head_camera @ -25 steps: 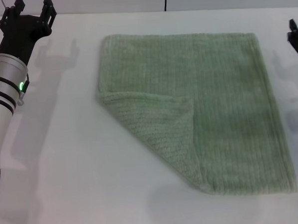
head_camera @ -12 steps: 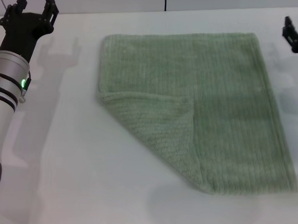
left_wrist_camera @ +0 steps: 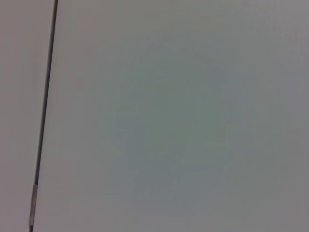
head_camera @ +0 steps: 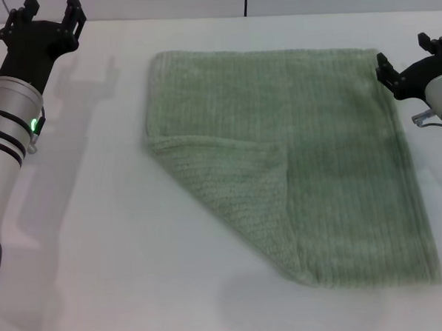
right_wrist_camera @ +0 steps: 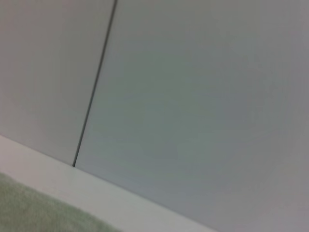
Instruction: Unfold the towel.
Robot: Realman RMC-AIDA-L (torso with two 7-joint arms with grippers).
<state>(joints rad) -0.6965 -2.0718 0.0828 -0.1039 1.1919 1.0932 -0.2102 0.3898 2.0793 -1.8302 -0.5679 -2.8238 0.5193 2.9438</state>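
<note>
One broad white tabletop point(head_camera: 122, 252) fills the scene, and on it lies the pale sage-green ribbed terry towel point(head_camera: 331, 152), spread flat except for its near-left corner, which is folded over onto the cloth as a triangle. At the far left, well away from the towel, the black left gripper point(head_camera: 41, 18) hangs with fingers spread, holding nothing. By the towel's far right corner, the black right gripper point(head_camera: 407, 63) hovers, fingers parted and empty
</note>
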